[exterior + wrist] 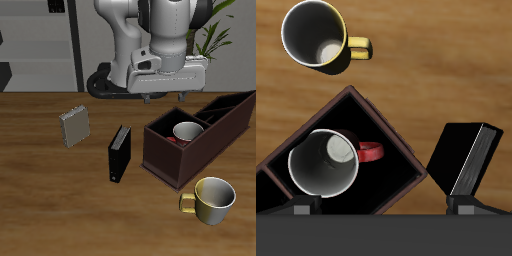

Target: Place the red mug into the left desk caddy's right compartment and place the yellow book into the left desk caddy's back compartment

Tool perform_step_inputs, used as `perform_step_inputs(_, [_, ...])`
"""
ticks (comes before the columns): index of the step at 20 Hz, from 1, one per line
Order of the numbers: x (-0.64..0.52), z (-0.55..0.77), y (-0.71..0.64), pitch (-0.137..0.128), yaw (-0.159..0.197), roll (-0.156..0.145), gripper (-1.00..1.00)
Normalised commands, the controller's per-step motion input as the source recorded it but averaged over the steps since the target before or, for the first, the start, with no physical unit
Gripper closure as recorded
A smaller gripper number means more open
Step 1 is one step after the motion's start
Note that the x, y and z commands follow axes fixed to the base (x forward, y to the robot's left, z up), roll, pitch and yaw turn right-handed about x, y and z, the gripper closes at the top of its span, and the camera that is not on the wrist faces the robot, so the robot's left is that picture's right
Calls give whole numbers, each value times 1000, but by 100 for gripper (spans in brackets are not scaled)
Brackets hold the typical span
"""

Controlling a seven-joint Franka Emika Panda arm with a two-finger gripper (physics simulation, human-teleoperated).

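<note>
The red mug (186, 132) stands upright inside the large square right compartment of the left desk caddy (163, 153), at the caddy's end nearest the table's front. In the wrist view the mug (324, 163) shows its pale inside and red handle, within the caddy's wall (376, 110). The yellow book (72, 127) stands on the table apart from the caddy, beyond the black book; it is out of the wrist view. My gripper (150, 96) hangs above the table just behind the caddy, open and empty (383, 207), its fingertips (301, 208) wide apart.
A taller black book (120, 153) stands between the yellow book and the caddy, and shows in the wrist view (466, 155). A plain yellowish-cream mug (212, 200) sits near the table's front edge, also seen by the wrist camera (318, 35).
</note>
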Motion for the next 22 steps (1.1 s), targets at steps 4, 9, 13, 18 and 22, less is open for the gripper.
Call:
perform_step_inputs(4, [-111, 93, -437, -10, -17, -5, -100])
perform_step_inputs(9, [-87, 62, -354, -23, -17, -20, -100])
perform_step_inputs(13, [-137, 83, -495, -53, -12, -60, -100])
perform_step_inputs(18, [-45, 16, -306, -11, 7, -25, -100])
perform_step_inputs(22, [-52, 80, -221, -39, -6, -14, -100])
